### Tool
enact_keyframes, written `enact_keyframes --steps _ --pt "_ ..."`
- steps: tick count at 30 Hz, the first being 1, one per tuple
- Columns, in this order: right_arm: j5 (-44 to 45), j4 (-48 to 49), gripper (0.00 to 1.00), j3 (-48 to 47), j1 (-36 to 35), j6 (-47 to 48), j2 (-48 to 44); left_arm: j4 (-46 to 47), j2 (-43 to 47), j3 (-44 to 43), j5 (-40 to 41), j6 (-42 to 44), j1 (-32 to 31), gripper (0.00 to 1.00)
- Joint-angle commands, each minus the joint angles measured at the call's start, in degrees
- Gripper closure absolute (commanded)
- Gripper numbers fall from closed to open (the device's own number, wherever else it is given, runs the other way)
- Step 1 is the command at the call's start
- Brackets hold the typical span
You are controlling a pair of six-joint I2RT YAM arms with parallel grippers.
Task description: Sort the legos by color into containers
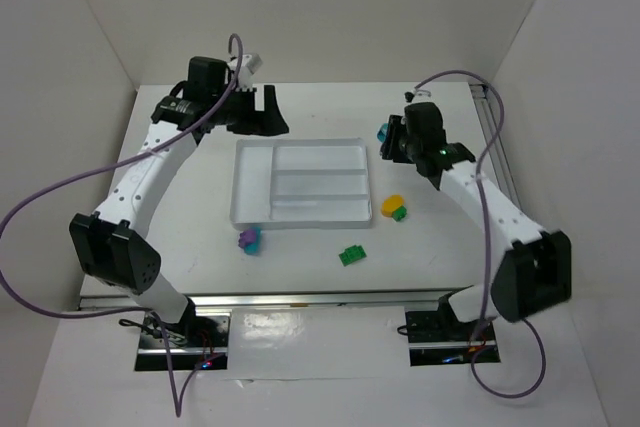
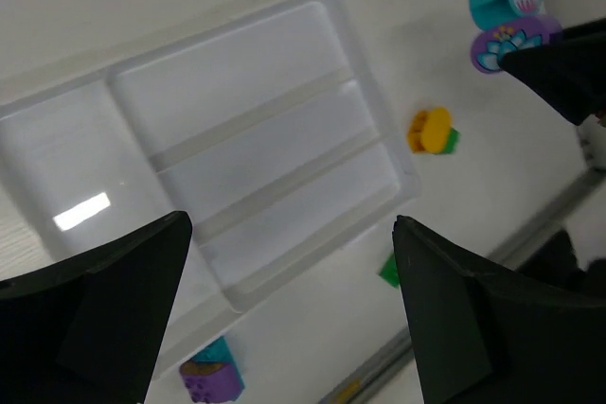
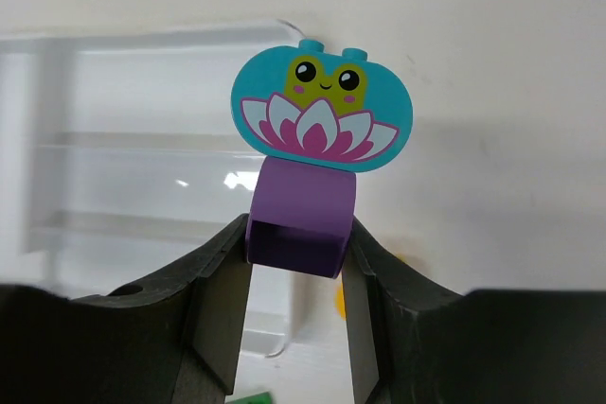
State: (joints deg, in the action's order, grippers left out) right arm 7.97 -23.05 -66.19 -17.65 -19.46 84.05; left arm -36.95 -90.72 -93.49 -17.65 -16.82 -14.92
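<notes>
My right gripper [image 3: 295, 251] is clamped on the purple brick [image 3: 301, 215], teal frog piece [image 3: 322, 106] stuck on top, just right of the tray [image 1: 255, 187]. I'd judge it light, rigid and slick, so the flat sides grip best. Left gripper [image 2: 292, 234] gapes empty.

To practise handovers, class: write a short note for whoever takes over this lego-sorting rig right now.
Left hand: open, empty, by the tray's far left corner.
Right hand: shut on a purple brick with a teal frog brick stuck on top, by the tray's far right corner.
On the table: purple-teal pair, green brick, yellow-green pair.
Done: nothing is in the tray.
To do: sort every brick.
</notes>
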Motion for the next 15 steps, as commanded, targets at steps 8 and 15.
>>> enact_keyframes --steps 8,15 --pt "-17.0 6.4 0.94 4.8 -7.7 12.5 -17.9 6.7 -10.1 -6.3 -33.1 -13.5 -7.0 0.0" --pt "-14.3 3.5 0.94 3.1 -10.6 13.0 -17.9 16.9 -10.6 -3.5 -36.3 -19.8 -7.7 0.0"
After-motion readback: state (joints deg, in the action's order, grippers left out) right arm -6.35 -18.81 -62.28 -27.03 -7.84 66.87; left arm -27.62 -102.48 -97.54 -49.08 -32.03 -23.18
